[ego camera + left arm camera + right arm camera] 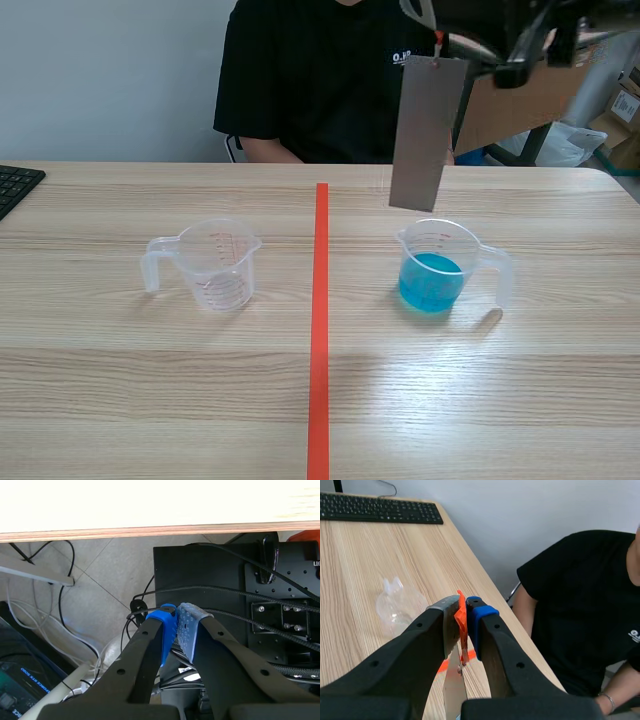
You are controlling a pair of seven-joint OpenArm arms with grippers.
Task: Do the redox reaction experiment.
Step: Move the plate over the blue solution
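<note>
A grey metal strip point(428, 135) hangs upright from my raised right gripper point(436, 40), its lower end just above and behind the clear beaker of blue liquid point(435, 270). In the right wrist view the right gripper point(463, 611) is shut on an orange tab point(462, 622) at the top of the metal strip point(454, 690). An empty clear beaker point(215, 265) stands left of the red tape line and shows ahead of the gripper as the empty beaker point(400, 605). My left gripper point(176, 614) sits below the table edge, pads together, holding nothing.
A person in a black shirt point(330, 80) sits across the table, close behind the strip. A black keyboard point(15, 185) lies at the far left edge. Cardboard boxes point(520, 100) stand behind the right arm. Cables and a black base point(210, 590) lie under the left gripper.
</note>
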